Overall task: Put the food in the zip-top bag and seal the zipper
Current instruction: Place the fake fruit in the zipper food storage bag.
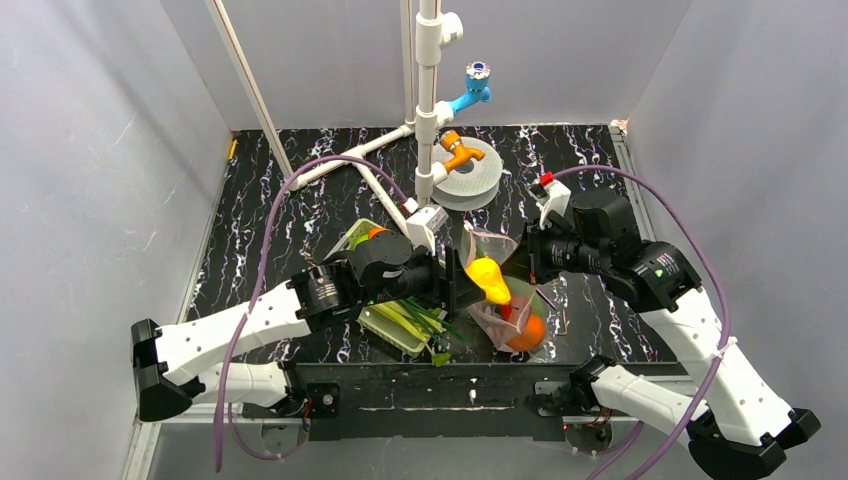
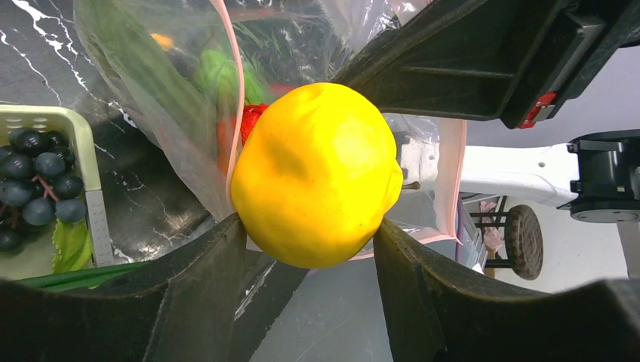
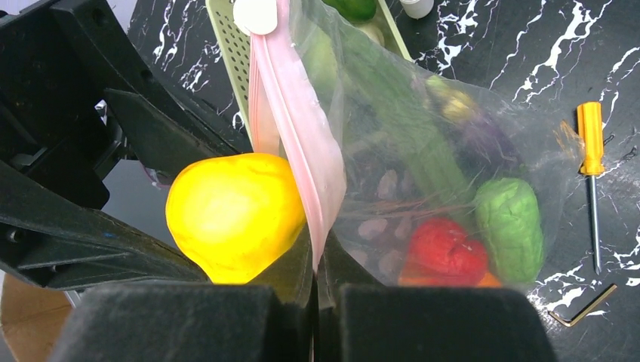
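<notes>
Black, white-veined tabletop (image 1: 290,220) sits between plain grey walls. Near its front edge the left gripper (image 2: 306,234) is closed onto a yellow pear-shaped fruit (image 2: 317,173), with one dark finger pressed to each side of it. That fruit hangs right at the mouth of the clear zip-top bag (image 3: 423,151), touching the pinkish-red zipper (image 3: 298,128). It has not gone into the bag yet. The right gripper (image 3: 317,302) has its fingers pressed together on the zipper strip, pinching the bag's mouth edge. Inside the bag lie a red piece (image 3: 445,249), a bumpy green cucumber (image 3: 512,226) just beside it, and an orange round fruit (image 1: 527,333) at the bottom. Beside the bag, a pale green mesh basket (image 2: 72,124) holds dark grapes (image 2: 38,181) and green onions (image 1: 425,320). A yellow-handled screwdriver (image 3: 590,143) lies on the table just beyond the bag.
</notes>
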Robot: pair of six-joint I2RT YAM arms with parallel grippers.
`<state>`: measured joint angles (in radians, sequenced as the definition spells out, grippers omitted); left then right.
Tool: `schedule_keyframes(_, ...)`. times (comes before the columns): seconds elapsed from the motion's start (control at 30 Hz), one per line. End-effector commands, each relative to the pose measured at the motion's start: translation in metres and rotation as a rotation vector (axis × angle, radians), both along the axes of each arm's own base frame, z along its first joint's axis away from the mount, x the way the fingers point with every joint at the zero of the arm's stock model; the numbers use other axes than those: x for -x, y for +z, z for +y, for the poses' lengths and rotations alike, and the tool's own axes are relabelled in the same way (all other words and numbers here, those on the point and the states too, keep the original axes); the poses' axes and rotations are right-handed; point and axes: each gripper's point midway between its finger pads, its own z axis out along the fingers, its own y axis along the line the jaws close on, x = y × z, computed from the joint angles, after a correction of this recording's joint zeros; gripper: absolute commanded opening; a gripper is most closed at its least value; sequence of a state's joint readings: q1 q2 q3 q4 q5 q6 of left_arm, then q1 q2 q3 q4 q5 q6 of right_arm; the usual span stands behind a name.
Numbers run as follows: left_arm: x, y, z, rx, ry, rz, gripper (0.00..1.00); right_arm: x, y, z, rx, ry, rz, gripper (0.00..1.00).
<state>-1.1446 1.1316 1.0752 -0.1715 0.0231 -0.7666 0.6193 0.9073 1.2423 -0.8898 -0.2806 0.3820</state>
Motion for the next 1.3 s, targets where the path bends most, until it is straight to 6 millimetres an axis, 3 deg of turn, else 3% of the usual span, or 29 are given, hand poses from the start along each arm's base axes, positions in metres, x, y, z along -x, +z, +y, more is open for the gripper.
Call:
schedule_keyframes(0.0,-0.003,0.005,0.004,-0.025,0.018,-0.008,0.55,0.001,0.031,0.007,-0.078,0.033,-0.081,0.01)
schedule_keyframes(0.07,-0.003,0.008,0.004,-0.020,0.020,-0.006,0.66,0.001,0.028,0.006,-0.072,0.029,-0.077,0.01)
schedule_keyframes(0.27,0.005,0.020,0.008,0.015,-0.012,-0.011,0.85,0.001,0.022,0.006,-0.063,0.030,-0.065,0.01)
schedule_keyframes(0.5,0.009,0.027,0.021,0.065,0.015,-0.012,0.90,0.002,0.018,0.008,-0.066,0.040,-0.053,0.01)
schedule_keyframes(0.7,0.005,0.000,0.032,0.014,0.079,0.039,0.88,0.003,0.012,0.004,-0.067,0.017,-0.057,0.01)
schedule_keyframes(0.8,0.010,0.011,0.020,0.085,0.034,0.043,0.87,0.002,0.017,0.008,-0.066,0.039,-0.050,0.01)
schedule_keyframes(0.97,0.010,0.007,-0.003,0.084,-0.006,0.086,0.72,0.002,0.021,0.009,-0.066,0.042,-0.041,0.01)
schedule_keyframes(1.17,0.011,-0.003,-0.011,0.068,-0.018,0.111,0.34,0.003,0.015,0.005,-0.077,0.015,-0.059,0.01)
schedule_keyframes(1.27,0.012,0.012,-0.007,0.086,-0.032,0.075,0.17,-0.001,0.013,0.000,-0.031,0.004,-0.062,0.01)
